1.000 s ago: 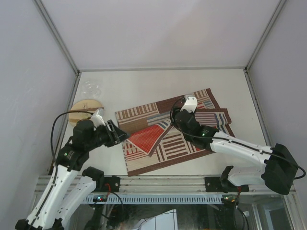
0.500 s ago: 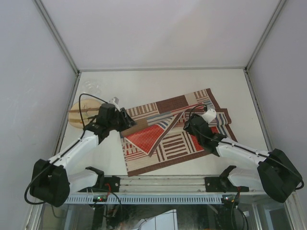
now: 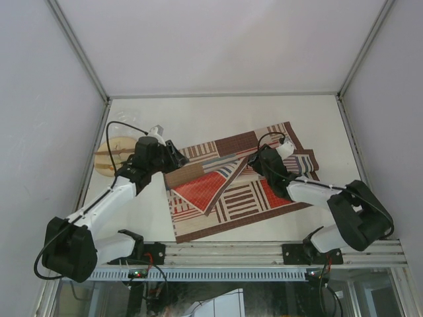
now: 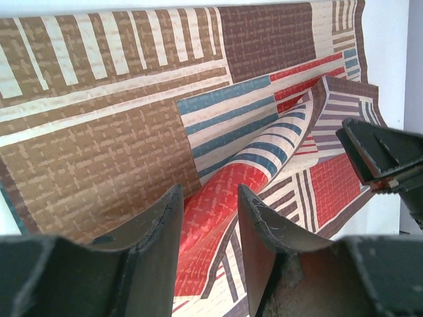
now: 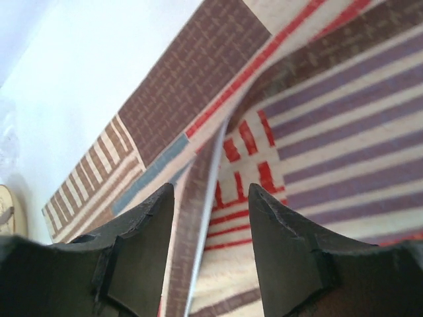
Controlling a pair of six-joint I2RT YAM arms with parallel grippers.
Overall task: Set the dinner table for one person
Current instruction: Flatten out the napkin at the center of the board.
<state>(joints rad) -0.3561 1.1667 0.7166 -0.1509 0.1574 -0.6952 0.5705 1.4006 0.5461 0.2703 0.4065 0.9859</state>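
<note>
Lying rumpled on the large matte white dinner table [image 3: 218,119], a red, brown and blue striped patchwork placemat [image 3: 231,195] is flanked by both grippers.
The left gripper [image 3: 177,157] is held up at the mat's left edge, beside a raised brown flap; a narrow gap is seen between its fingers [image 4: 162,231] over a red fold, and whether cloth is pinched cannot be told. The right gripper [image 3: 254,162] is held over a ridge in the mat, its fingers [image 5: 142,231] spread apart, nothing clamped. A round wooden board [image 3: 109,158] is seen at the table's left side.
</note>
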